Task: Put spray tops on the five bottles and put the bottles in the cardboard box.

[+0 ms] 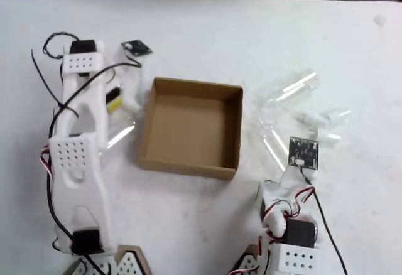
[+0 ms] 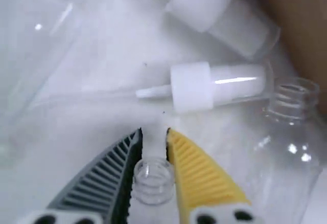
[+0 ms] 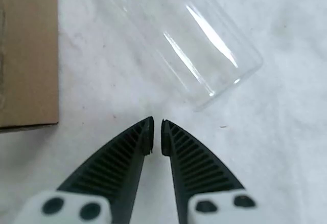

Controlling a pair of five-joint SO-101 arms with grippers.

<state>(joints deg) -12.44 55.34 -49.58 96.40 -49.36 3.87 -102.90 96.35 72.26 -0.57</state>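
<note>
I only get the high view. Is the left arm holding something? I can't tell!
Observer: Yes. The left end effector is shut on a clear bottle by its open neck.
Operator: Is a spray top close?
Observer: A white spray top lies just beyond that end effector, tube sticking out.
Operator: What about the other arm?
Observer: The right end effector is shut and empty, with a second bottle lying ahead of it.

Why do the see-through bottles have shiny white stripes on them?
Likely glare from lights above. Right wrist view: long white streaks run along the lying bottle. High view: a streak crosses the far bottle right of the cardboard box. Left wrist view: small glints dot the open-necked bottle.
</note>
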